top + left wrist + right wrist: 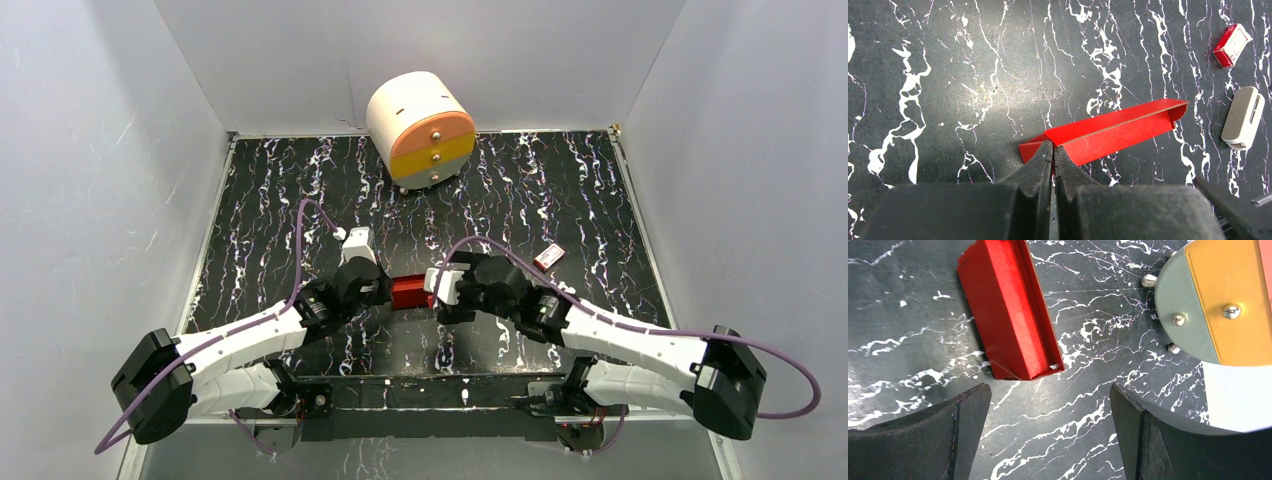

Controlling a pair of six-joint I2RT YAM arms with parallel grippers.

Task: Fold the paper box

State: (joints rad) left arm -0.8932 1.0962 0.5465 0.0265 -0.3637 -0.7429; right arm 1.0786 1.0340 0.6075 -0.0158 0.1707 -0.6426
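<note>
The paper box (408, 292) is a long, narrow piece of bright red card, partly folded, held up above the black marbled table between my two grippers. My left gripper (384, 290) is shut on its left end; in the left wrist view the jaws (1053, 147) pinch the card's near end and the box (1118, 131) stretches away up and to the right. My right gripper (441, 288) is open at the box's right end. In the right wrist view it (1048, 390) is wide open and empty, with the box (1008, 310) just beyond the fingertips, not touching.
The round white, orange and yellow drawer unit (420, 128) stands at the back centre, and also shows in the right wrist view (1218, 305). A tiny red-and-white packet (549, 257) lies right of the grippers. White walls enclose the table on three sides.
</note>
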